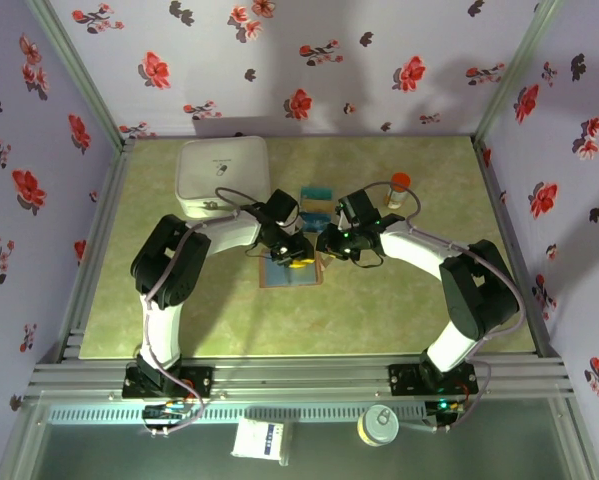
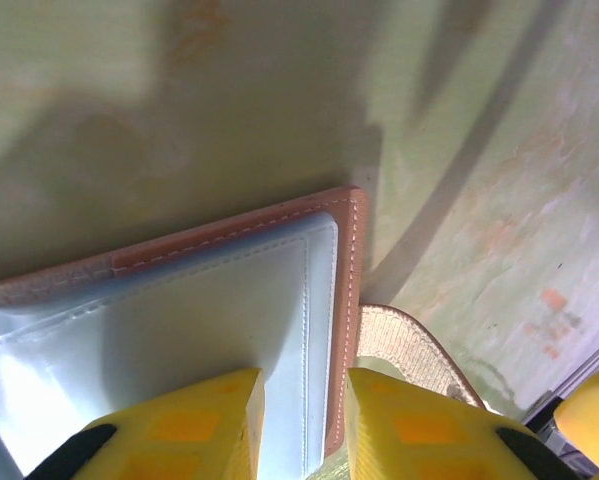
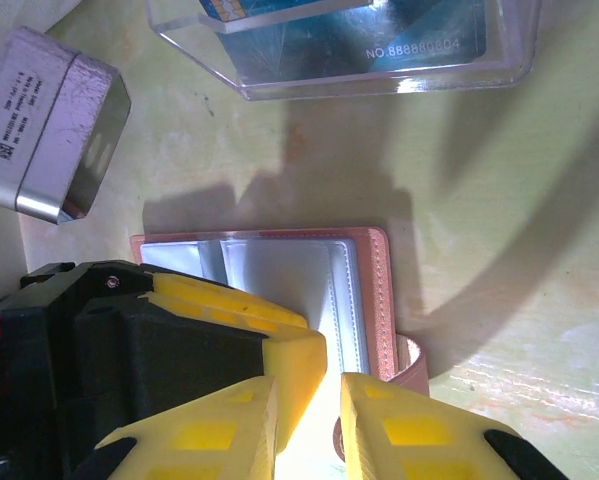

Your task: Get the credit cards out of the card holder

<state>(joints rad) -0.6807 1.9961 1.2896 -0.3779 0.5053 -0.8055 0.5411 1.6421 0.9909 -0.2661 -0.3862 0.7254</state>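
So the left arm is down at the open card holder [image 3: 279, 265], mid-table, with the right one raised. The left gripper [image 2: 304, 385] has its jaws a narrow gap apart over the stitched right edge. The right gripper [image 3: 311, 390] is just as narrow above that same edge. Honestly can't tell if the left is pinching or just pressing.

I'd guess we're mid-extraction. The next move needs one arm pinning the leather while the other slides a card out of a sleeve. The clear sleeves I can see look empty, though the grippers cover plenty.

Just beyond, the clear tray [image 3: 499, 75] already holds a teal card [image 3: 379, 40]. Far left there's a closed white box [image 1: 224, 170], contents hidden.
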